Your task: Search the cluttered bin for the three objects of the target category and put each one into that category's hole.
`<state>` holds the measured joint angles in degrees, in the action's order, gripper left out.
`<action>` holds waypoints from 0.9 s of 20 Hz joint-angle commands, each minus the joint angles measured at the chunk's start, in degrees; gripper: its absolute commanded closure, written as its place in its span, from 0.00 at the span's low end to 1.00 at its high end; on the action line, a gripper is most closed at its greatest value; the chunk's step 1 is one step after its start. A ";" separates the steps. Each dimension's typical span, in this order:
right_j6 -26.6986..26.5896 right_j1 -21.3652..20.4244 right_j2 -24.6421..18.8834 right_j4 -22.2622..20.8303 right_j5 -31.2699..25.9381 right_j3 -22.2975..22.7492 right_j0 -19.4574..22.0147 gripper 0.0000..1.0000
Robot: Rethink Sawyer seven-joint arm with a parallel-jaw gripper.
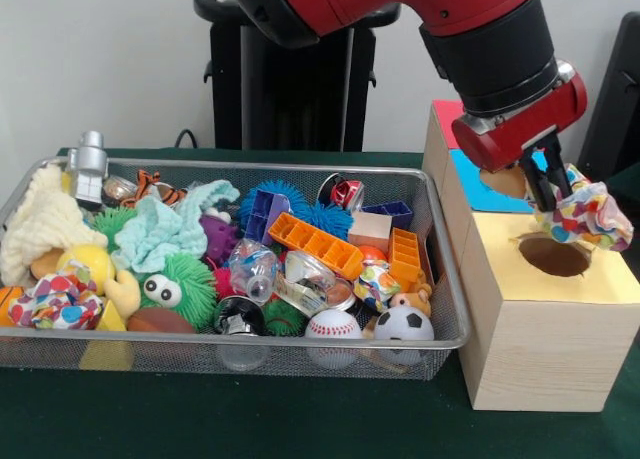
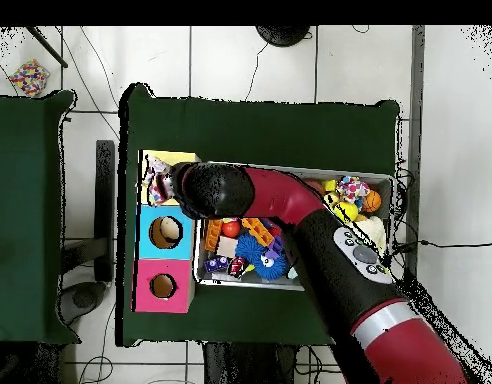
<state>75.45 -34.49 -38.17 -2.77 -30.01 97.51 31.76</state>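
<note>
Soft, even light is falling from above in both views, casting only faint shadows under the wire bin (image 1: 440, 344) and beside the wooden box (image 1: 520, 349); white balls are showing mild glare, and the front view is looking slightly soft throughout

No readable text, label, brand or number anywhere

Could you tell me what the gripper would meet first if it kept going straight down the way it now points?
Probably the hole in the yellow top of the wooden box. The gripper, shut on a polka-dot cloth, hangs just above it, though exact alignment in depth is uncertain.
</note>
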 commanded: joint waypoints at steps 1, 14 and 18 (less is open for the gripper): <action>8.55 -0.19 7.47 -2.50 0.50 -5.01 -1.57 1.00; 6.70 5.79 3.31 -0.49 7.71 -2.88 1.54 1.00; 6.39 7.19 2.00 -0.19 9.09 -2.75 2.09 1.00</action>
<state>75.45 -32.01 -34.91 -2.97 -24.82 95.71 31.76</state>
